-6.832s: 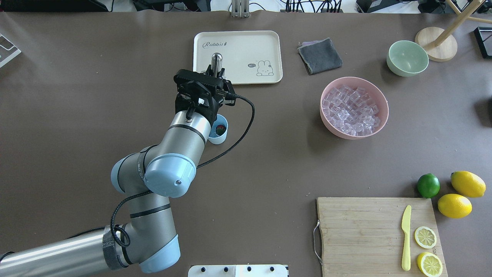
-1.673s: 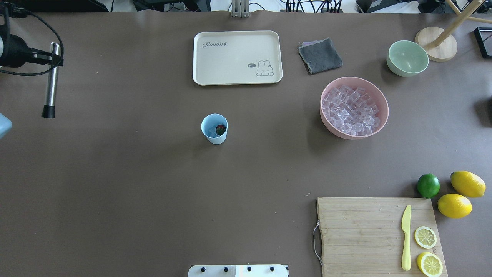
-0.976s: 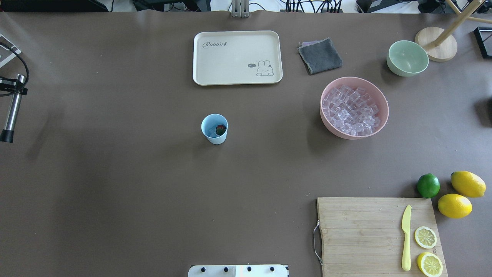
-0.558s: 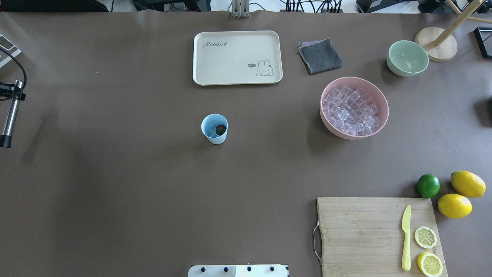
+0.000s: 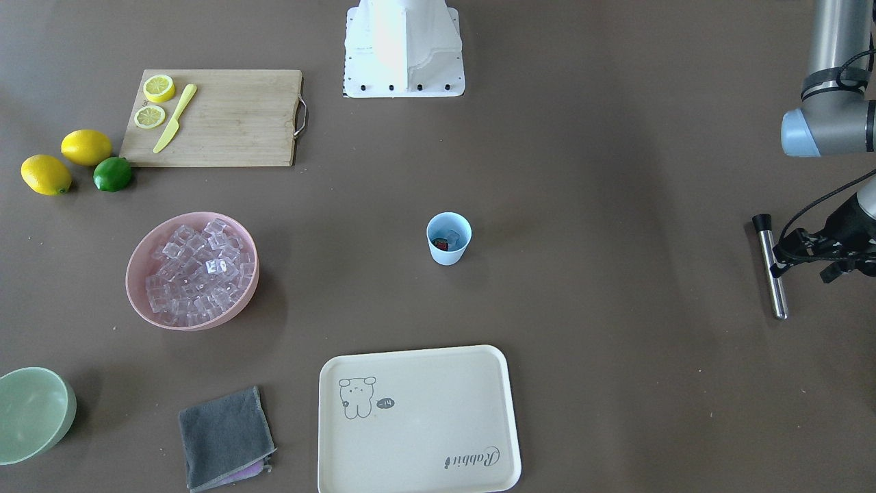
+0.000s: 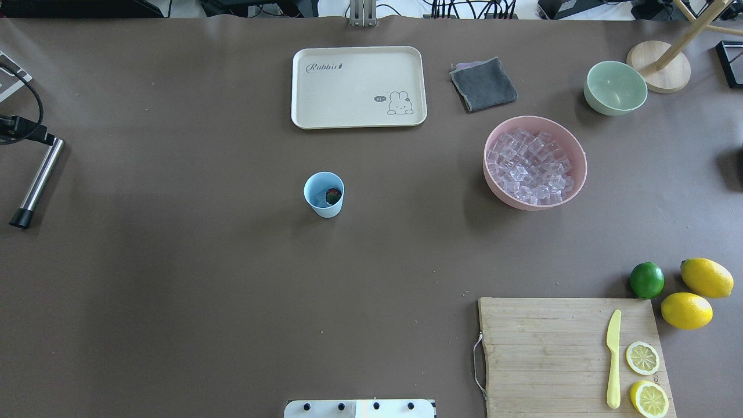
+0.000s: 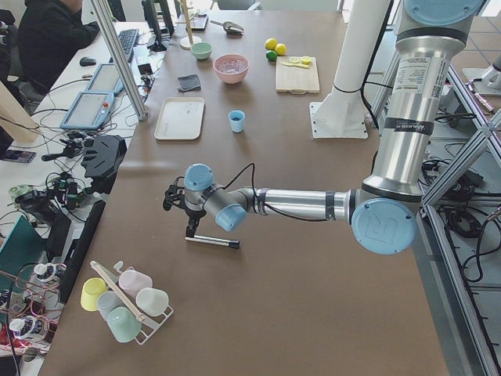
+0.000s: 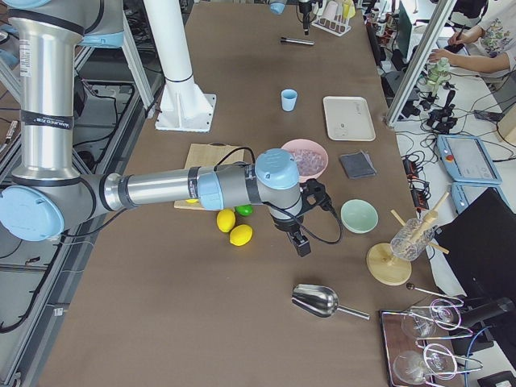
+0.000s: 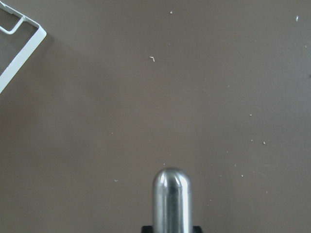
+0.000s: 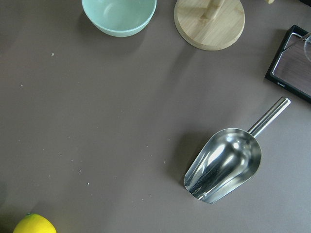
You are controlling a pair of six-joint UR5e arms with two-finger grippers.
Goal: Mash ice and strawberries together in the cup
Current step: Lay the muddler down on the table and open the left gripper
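Only the right-end view catches the right gripper (image 8: 301, 240), hanging high near the pale green bowl (image 8: 359, 215), and from there I cannot tell whether its jaws are apart or together. The front view instead shows the left gripper (image 5: 780, 263) letting go of a steel muddler (image 5: 776, 294), well apart from the cup (image 5: 449, 241). The cup, light blue and tapered, stands upright on the brown table (image 5: 616, 171) with the small red strawberry (image 5: 439, 243) in its bottom, while the ice (image 5: 195, 270) lies heaped, clear and glassy, in the pink bowl (image 5: 179, 325).

Polished metal muddler (image 6: 37, 181), smooth plastic cup (image 6: 325, 210), bare wooden cutting board (image 6: 540, 348)
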